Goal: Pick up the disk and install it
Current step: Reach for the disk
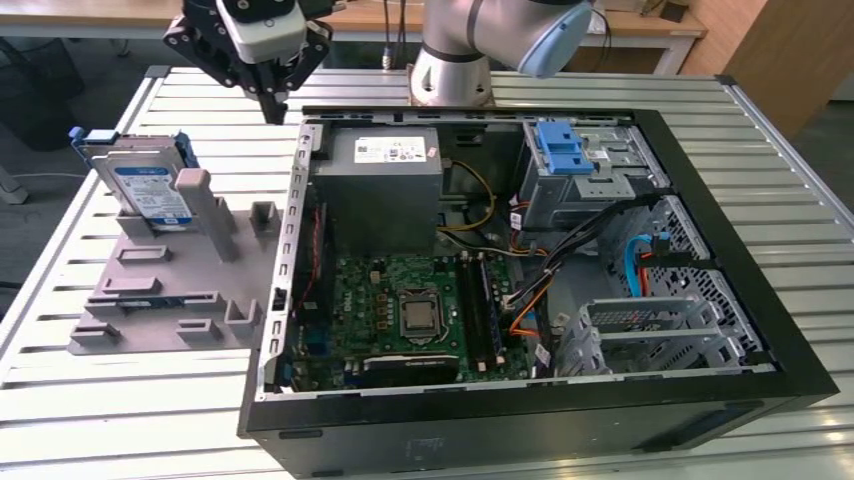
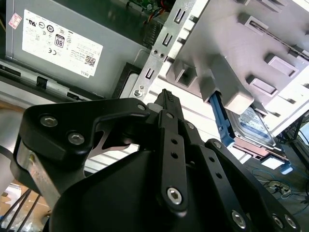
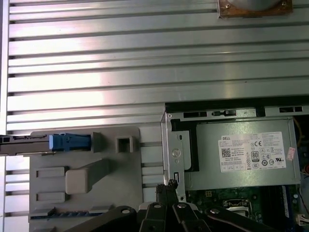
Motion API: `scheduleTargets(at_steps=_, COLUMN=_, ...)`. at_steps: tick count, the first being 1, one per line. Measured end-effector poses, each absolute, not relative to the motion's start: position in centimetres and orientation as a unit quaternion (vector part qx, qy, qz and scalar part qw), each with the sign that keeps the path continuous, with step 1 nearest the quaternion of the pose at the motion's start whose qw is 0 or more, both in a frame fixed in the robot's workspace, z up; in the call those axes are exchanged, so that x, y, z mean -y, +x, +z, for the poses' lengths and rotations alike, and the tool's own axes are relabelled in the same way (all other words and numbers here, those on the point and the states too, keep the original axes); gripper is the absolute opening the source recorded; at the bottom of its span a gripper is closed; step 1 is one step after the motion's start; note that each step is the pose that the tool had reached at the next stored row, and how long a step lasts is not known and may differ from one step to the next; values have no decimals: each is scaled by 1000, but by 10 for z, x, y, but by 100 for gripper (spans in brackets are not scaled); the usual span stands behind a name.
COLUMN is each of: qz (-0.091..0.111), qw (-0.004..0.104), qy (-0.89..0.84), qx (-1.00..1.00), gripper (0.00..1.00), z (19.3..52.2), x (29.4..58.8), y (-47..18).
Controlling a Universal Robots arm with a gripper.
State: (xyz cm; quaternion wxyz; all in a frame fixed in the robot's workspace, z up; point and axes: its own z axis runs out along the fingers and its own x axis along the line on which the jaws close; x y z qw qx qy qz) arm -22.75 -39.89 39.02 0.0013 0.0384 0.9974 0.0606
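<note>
The disk (image 1: 147, 187), a silver drive with a white-and-blue label in a blue caddy, stands leaning on edge in a grey holder (image 1: 160, 290) at the exterior view's left. It appears edge-on in the first wrist view (image 3: 34, 141) and partly behind the holder in the second wrist view (image 2: 252, 124). My gripper (image 1: 275, 98) hangs above the table near the case's back corner, to the right of the disk and apart from it. Its fingers are pressed together with nothing between them, as both wrist views show (image 2: 166, 95) (image 3: 169, 184).
The open computer case (image 1: 747, 330) lies on the slatted metal table (image 1: 134, 400). Inside are the grey power supply (image 1: 380, 190), the motherboard (image 1: 414, 310), cables and a metal bay with a blue latch bracket (image 1: 567, 150). The arm's base (image 1: 451, 75) stands behind the case.
</note>
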Motion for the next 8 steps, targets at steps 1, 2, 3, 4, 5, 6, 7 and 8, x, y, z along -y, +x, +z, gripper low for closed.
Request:
scheduleTargets(at_steps=1, qz=61, qw=1, qy=38, qx=-997, gripper=11, z=390, x=399, y=-228)
scheduleTargets(at_steps=2, qz=61, qw=1, qy=38, qx=-997, gripper=11, z=390, x=399, y=-228)
scheduleTargets(at_steps=3, qz=61, qw=1, qy=38, qx=-997, gripper=11, z=390, x=399, y=-228)
scheduleTargets(at_steps=4, qz=61, qw=1, qy=38, qx=-997, gripper=11, z=390, x=399, y=-228)
scheduleTargets(at_steps=5, qz=61, qw=1, qy=38, qx=-997, gripper=11, z=390, x=399, y=-228)
scheduleTargets(at_steps=6, qz=61, qw=1, qy=38, qx=-997, gripper=11, z=390, x=399, y=-229)
scheduleTargets(at_steps=7, qz=61, qw=1, qy=38, qx=-997, gripper=11, z=390, x=399, y=-229)
scheduleTargets(at_steps=8, qz=61, qw=1, qy=38, qx=-997, gripper=11, z=390, x=399, y=-229)
